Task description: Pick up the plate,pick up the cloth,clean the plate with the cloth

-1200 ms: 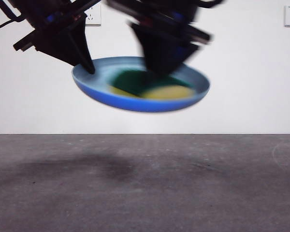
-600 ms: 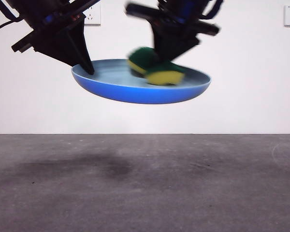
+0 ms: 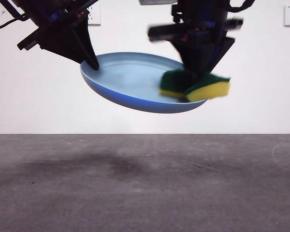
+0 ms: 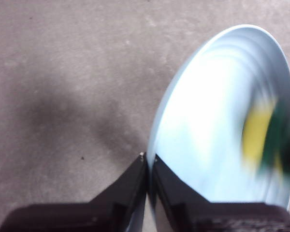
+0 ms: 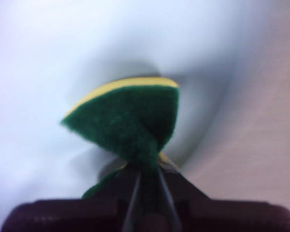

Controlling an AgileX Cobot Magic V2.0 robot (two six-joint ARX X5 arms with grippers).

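Front cam low, level; wrist cams close, share plate (image 3: 130, 82).

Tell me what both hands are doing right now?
Left hand shut on plate rim, held above table. Right hand shut on sponge, at plate's far edge. Nothing in the way.

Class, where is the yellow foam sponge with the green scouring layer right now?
The yellow-and-green foam sponge is pinched in the right gripper, held in the air at the light-blue plate's rim opposite the left gripper.
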